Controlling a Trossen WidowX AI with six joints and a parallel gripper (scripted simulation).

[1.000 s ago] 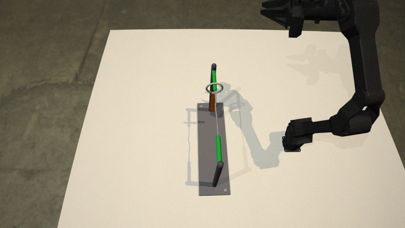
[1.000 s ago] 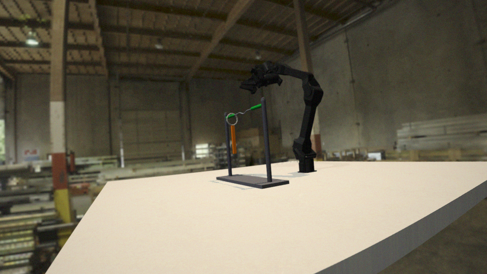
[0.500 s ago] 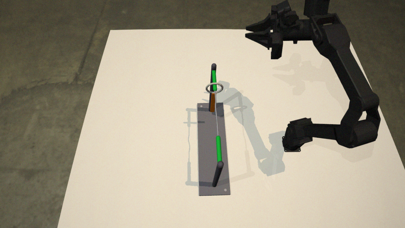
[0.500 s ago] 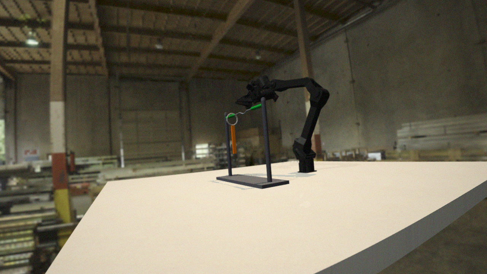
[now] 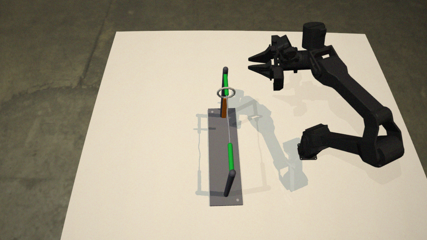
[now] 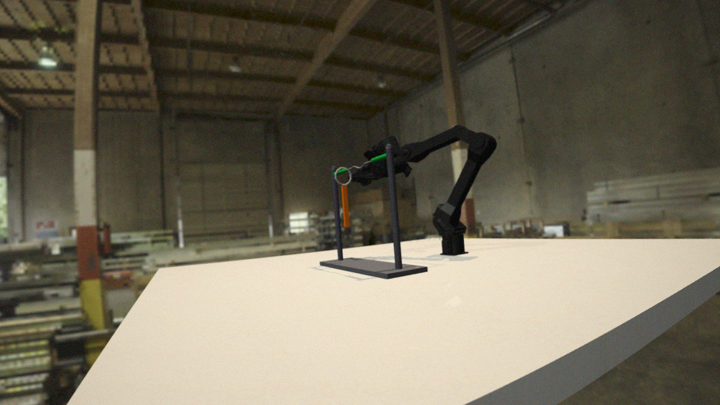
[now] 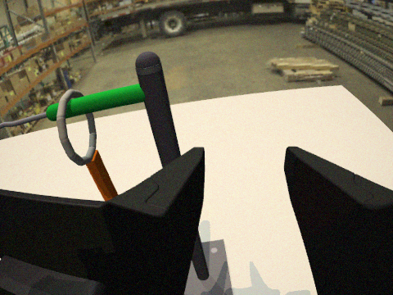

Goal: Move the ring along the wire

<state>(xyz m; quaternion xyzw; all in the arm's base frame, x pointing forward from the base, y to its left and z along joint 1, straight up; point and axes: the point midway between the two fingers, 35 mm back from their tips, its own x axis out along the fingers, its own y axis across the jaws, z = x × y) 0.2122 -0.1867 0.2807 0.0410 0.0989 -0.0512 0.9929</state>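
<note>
The grey ring (image 5: 217, 93) (image 7: 61, 123) hangs around the inner end of the far green part (image 5: 225, 80) (image 7: 119, 98), close to where the thin grey wire (image 5: 228, 125) (image 7: 24, 120) starts. Its orange handle (image 5: 224, 108) (image 6: 345, 206) (image 7: 101, 176) points down. The far post (image 5: 225, 70) (image 7: 159, 111) is at that green part's outer end. The other green part (image 5: 230, 156) (image 6: 378, 158) is by the near post (image 5: 229, 185) (image 6: 394, 211). My gripper (image 5: 248, 63) (image 7: 245, 157) is partly open and empty, to the right of the far post in the top view. The left finger hides the handle's lower end in the wrist view.
Both posts stand on a grey base plate (image 5: 222, 164) (image 6: 362, 266) on the pale table (image 5: 134, 149) (image 6: 302, 327). The arm (image 5: 358, 89) (image 6: 468, 176) reaches from its base on the right of the wire frame. Shadows lie on the plate and table.
</note>
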